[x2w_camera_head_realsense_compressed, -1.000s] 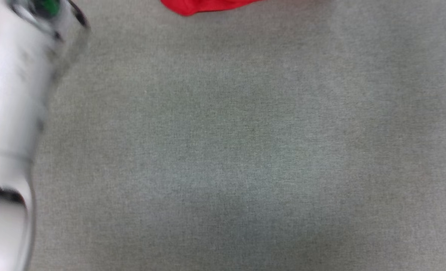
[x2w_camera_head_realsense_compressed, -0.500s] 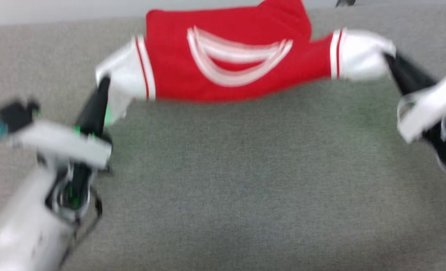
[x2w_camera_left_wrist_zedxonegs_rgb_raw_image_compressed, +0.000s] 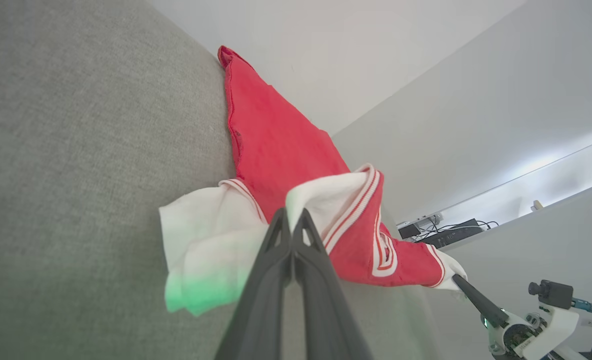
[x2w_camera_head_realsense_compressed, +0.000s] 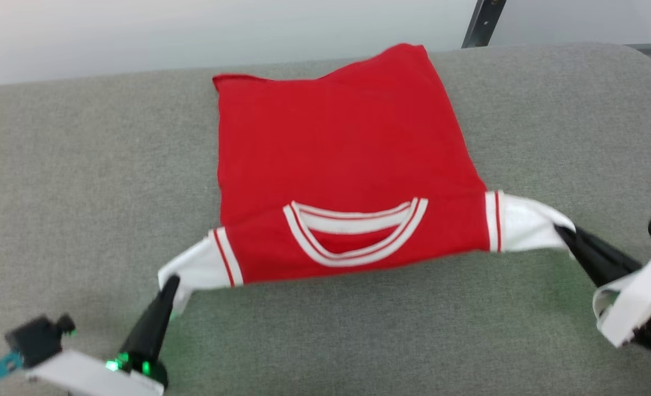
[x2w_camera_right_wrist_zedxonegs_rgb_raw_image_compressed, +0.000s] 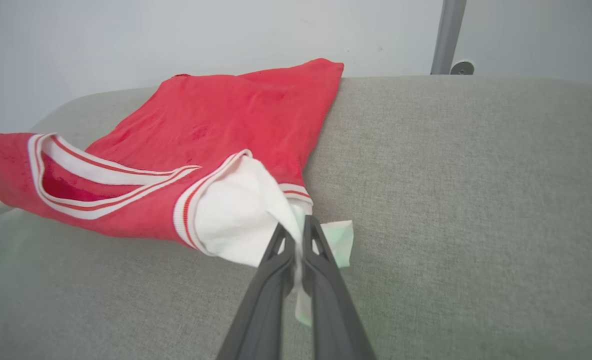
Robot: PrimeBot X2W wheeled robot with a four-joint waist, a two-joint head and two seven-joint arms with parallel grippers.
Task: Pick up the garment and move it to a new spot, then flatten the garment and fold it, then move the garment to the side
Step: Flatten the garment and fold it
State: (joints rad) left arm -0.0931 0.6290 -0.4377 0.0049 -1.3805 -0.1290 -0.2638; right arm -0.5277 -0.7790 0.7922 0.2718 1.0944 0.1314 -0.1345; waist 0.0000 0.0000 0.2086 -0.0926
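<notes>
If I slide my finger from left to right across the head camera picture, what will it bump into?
First the left claw, then a white sleeve, the striped collar on the red garment, the other white sleeve, and last the right claw.

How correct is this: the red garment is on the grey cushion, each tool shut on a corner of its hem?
One detail is wrong: the tools grip the white sleeves, not the hem. The left wrist view shows the left tool shut on one sleeve, the right wrist view the right tool on the other. The garment is on the grey cushion.
</notes>
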